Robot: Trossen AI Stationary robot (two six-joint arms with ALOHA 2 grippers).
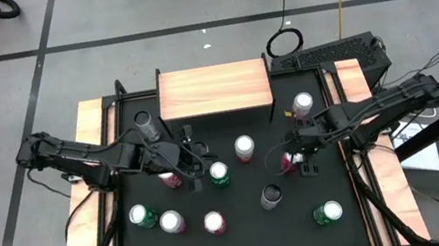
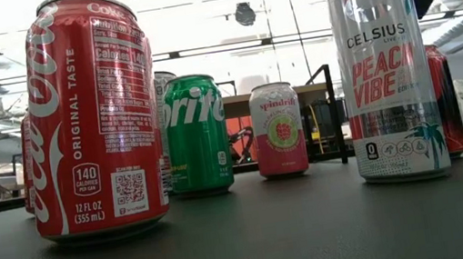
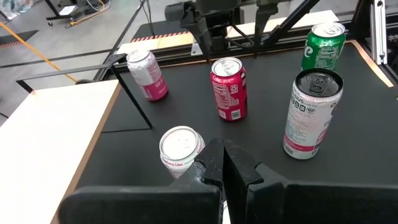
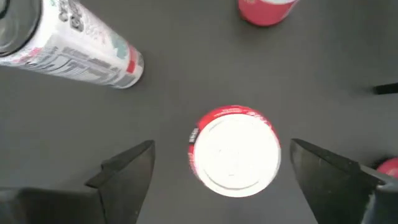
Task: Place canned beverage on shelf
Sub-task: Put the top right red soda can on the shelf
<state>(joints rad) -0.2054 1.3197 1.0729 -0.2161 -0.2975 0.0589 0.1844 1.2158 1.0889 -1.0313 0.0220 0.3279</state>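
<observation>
Seen from straight above through the right gripper (image 4: 221, 144): jaws spread wide, one dark finger (image 4: 127, 165) to each side of an upright red can (image 4: 235, 155), clear of it on both sides, with black mat (image 4: 186, 81) showing in each gap. Centred between those jaws, the can's pale lid; impossible to tell how far below the fingertips. Off to one side of the open jaws, a slim tall can (image 3: 308, 115), near but apart from the red one. Well apart from the right jaws, at the far edge of the mat, the shelf (image 1: 214, 88), light wood top on thin black legs. Closer to that shelf, the left gripper (image 3: 222, 146), jaws pressed together on nothing, held over the mat. Just beside the closed fingertips, a white-topped can (image 3: 180, 149), upright, not clearly touching them. Straight ahead of the closed jaws and farther off, the same red can under the right arm; beyond it and to one side, a green can (image 3: 323, 46); to the other side, a pink can (image 3: 146, 74) by a black shelf leg (image 3: 130, 93). Beneath the left arm behind its jaws, another red can (image 1: 171, 180).
</observation>
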